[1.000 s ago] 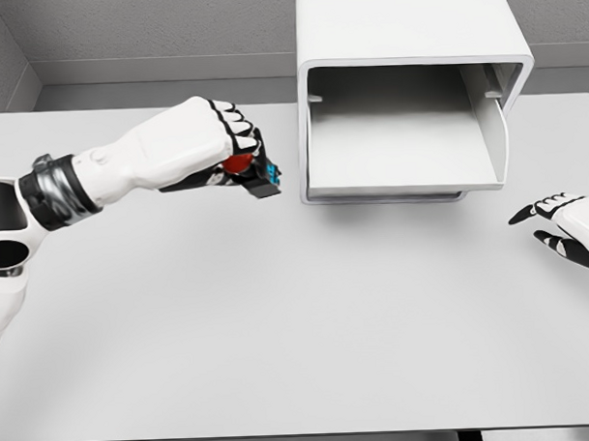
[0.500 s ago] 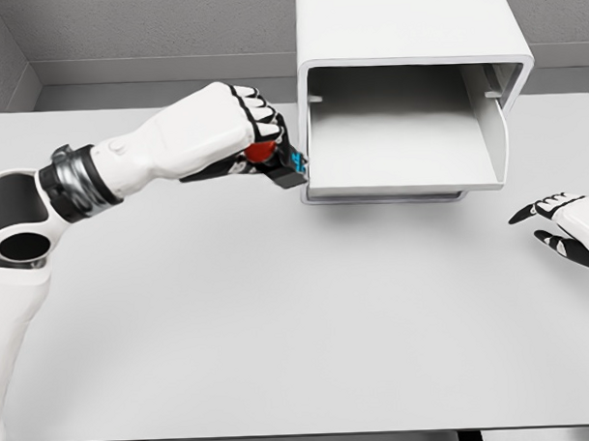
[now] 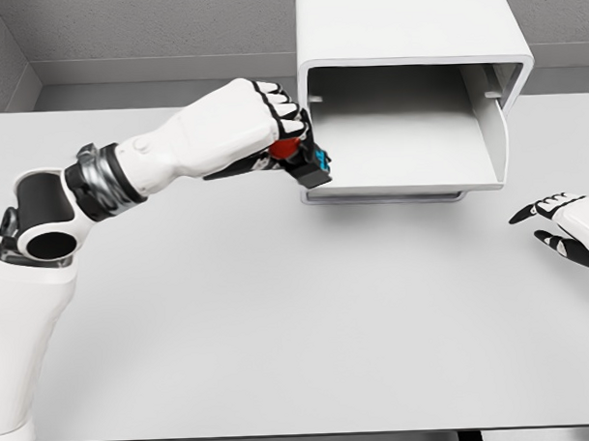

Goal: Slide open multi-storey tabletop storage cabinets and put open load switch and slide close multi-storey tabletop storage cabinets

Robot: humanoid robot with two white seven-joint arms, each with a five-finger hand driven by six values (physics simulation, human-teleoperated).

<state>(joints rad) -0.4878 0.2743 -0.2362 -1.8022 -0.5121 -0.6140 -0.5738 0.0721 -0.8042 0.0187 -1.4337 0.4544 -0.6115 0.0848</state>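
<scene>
Since a second ago the left hand (image 3: 257,125) has travelled rightward and away from the robot, carrying the load switch (image 3: 307,159) from open tabletop up to the left wall of the storage cabinet (image 3: 409,42). Nearest the robot, the grey table (image 3: 298,317) spreads bare across the lower picture. At about three o'clock the right hand (image 3: 566,226) rests low near the table's edge, its dark fingers loosely spread and holding nothing, unchanged from before. From nine o'clock the left arm reaches toward the middle, its fingers curled tightly round the load switch, whose red part shows under the knuckles while its black body with a blue patch juts out to the right. That body now overlaps the near left corner of the open drawer (image 3: 408,158); whether it touches cannot be told. Farthest off, at twelve to one o'clock, the white cabinet stands with the drawer pulled out toward the robot.
</scene>
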